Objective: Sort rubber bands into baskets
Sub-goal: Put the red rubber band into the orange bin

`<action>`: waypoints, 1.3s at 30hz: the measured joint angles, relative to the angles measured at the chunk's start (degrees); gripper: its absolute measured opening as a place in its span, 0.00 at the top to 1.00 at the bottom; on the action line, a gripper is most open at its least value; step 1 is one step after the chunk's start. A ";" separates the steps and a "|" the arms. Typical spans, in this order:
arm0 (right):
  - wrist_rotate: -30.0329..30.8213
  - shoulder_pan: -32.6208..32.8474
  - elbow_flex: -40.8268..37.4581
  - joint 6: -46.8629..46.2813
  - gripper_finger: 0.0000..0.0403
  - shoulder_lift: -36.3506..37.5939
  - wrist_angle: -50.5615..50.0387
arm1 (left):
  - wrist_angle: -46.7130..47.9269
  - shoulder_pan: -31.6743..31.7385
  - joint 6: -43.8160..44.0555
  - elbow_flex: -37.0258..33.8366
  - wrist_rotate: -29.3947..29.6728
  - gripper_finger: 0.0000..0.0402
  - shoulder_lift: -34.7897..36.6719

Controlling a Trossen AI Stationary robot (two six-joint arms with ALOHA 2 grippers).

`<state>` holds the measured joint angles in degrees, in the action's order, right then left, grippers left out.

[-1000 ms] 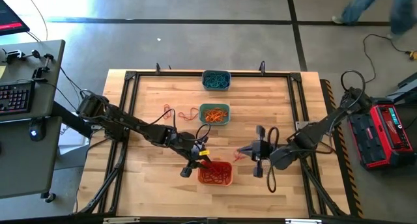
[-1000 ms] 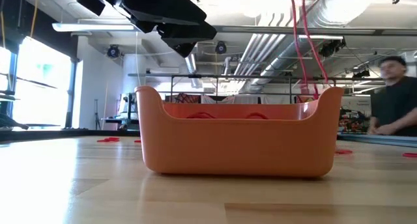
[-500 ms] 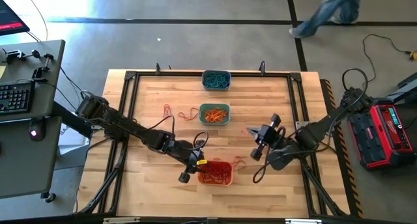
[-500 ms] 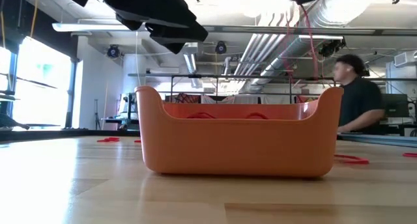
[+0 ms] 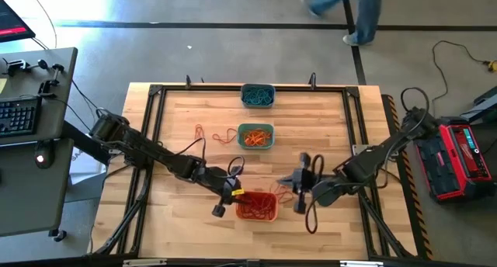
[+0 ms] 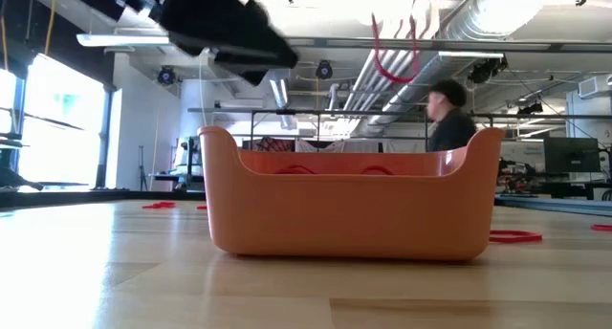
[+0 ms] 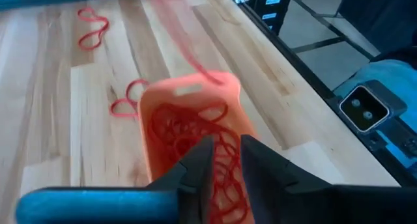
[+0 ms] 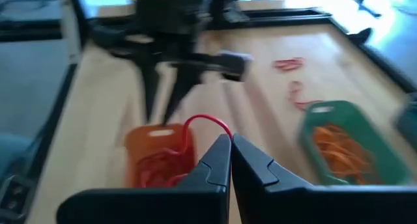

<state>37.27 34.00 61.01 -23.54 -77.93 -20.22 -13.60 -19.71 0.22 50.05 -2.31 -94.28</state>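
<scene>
The orange basket (image 5: pixel 257 207) stands near the table's front middle and holds several red rubber bands (image 7: pixel 189 129). My right gripper (image 5: pixel 293 182) is beside the basket's right far corner, above the table, shut on one red rubber band (image 8: pixel 207 124). In the low view this band (image 6: pixel 390 54) hangs above the basket (image 6: pixel 349 209). My left gripper (image 5: pixel 228 193) hovers at the basket's left side, open a little and empty; its fingers (image 7: pixel 201 167) point at the basket. The teal-green basket (image 5: pixel 255 136) holds orange bands. The grey-blue basket (image 5: pixel 257 95) holds teal bands. My right gripper pinches the red rubber band between its two fingertips (image 8: pixel 221 152). A loop of the band (image 8: pixel 215 122) arches out past the tips. The fingers come slanting down from the table's right. The band hangs slack, lifted clear of the table and of the basket.
Loose red and orange bands (image 5: pixel 213 135) lie on the wood left of the teal-green basket, and a red band (image 6: pixel 514 236) lies right of the orange basket. A black frame (image 5: pixel 155 92) rims the table. A person (image 6: pixel 449 119) walks behind the table.
My right gripper has swung up and back, then come toward the orange basket. The red band it holds has been lifted from the basket's right rim to hang higher, nearer the basket's middle. My left gripper has drawn back a little toward the table's left.
</scene>
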 joint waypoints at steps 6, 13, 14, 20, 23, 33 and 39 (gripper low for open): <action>-6.41 -1.09 0.00 3.12 1.00 -4.14 6.18 | -8.63 0.72 3.00 -6.85 0.24 0.89 2.75; -12.61 -4.46 0.00 3.57 1.00 -8.97 8.19 | -11.65 0.64 3.14 -11.81 4.56 0.89 8.02; -14.28 -4.84 0.00 3.71 1.00 -9.57 8.87 | -11.95 0.68 3.09 -12.10 5.12 0.89 8.41; -19.77 -7.18 0.00 4.56 1.00 -12.29 11.71 | -13.27 0.98 2.99 -14.68 7.96 0.89 10.58; -20.39 -8.09 0.02 4.19 1.00 -12.55 10.99 | -11.30 1.47 4.60 -14.77 10.02 0.89 10.86; -26.84 -9.33 0.04 4.38 1.00 -14.77 13.16 | -2.99 4.61 11.06 -14.85 15.80 0.89 11.30; -28.89 -9.33 0.49 4.43 0.96 -15.54 15.73 | -2.17 6.53 11.71 -14.85 16.85 0.89 11.30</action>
<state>8.38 24.67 61.50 -19.11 -93.47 -4.49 -15.76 -13.19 11.92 35.20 14.55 -82.98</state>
